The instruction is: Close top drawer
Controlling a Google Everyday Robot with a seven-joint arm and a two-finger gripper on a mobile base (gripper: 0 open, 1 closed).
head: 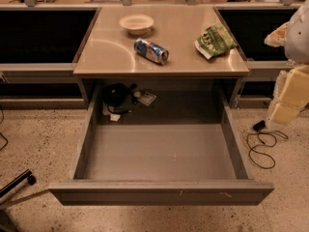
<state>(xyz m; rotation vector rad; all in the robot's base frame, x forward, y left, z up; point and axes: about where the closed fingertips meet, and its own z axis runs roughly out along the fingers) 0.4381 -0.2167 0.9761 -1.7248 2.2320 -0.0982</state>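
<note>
standing wide open: top drawer [145, 195]; gripper [287, 99] at right edge, apart.

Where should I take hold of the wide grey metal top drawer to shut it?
The wide grey metal top drawer has a flat front with no handle, so probably pinch its front panel's top rim mid-width, jaws coming from above; it stands pulled out, rim exposed. The gripper is at the right, beside the drawer.

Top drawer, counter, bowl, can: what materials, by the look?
Top drawer: grey sheet metal, matte; folded walls, pale scuffs on front. Counter: likely brushed steel; soft sheen of lights. Bowl: pale, matte, paper or plastic, unsure. Can: glossy printed metal, probably aluminium. Gripper: right edge, apart from the drawer.
</note>
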